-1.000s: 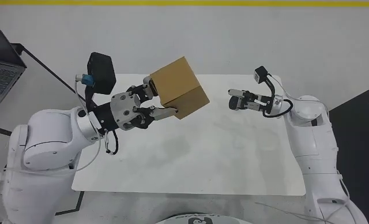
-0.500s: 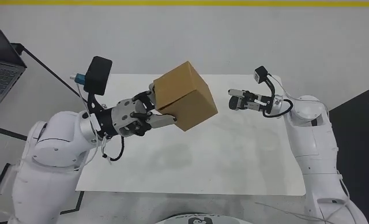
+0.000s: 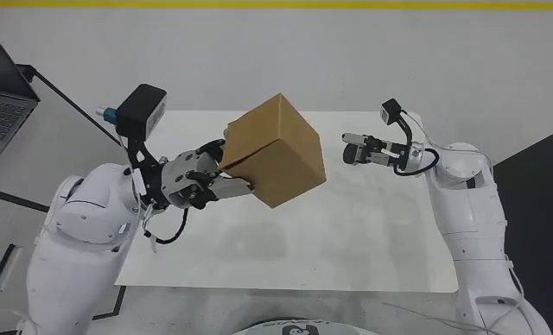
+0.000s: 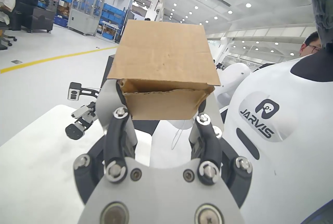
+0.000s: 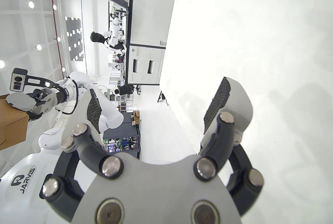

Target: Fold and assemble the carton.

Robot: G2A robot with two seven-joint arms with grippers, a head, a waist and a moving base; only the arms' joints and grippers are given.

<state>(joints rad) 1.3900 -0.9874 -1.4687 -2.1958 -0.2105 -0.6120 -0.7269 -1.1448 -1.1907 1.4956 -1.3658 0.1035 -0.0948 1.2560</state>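
- The left jaws are clamped on the carton [image 3: 276, 149]. One finger [image 4: 107, 98] presses each side wall at the end nearest that wrist.
- The carton hangs in the air above the table [image 3: 346, 249], touching nothing else. It is tilted, with one corner lowest.
- It looks close to a cube, so I see no long axis to line up on. What matters is which face points where.
- At the gripped end, the left wrist view shows a flap [image 4: 161, 105] with a ragged edge sitting below the top panel, with a gap between them. I judge that end not properly closed.
- The right jaws stand wide open over the table's right side, empty and well apart from the carton.
- From the right jaws, the carton [image 5: 11, 123] lies toward the robot's left and well higher, with bare table between them. Their opening points about level, passing beneath it.
- The left arm is the nearer one and is already holding the carton. I think any pressing or tucking would fall to the right arm, which first has to close that gap.
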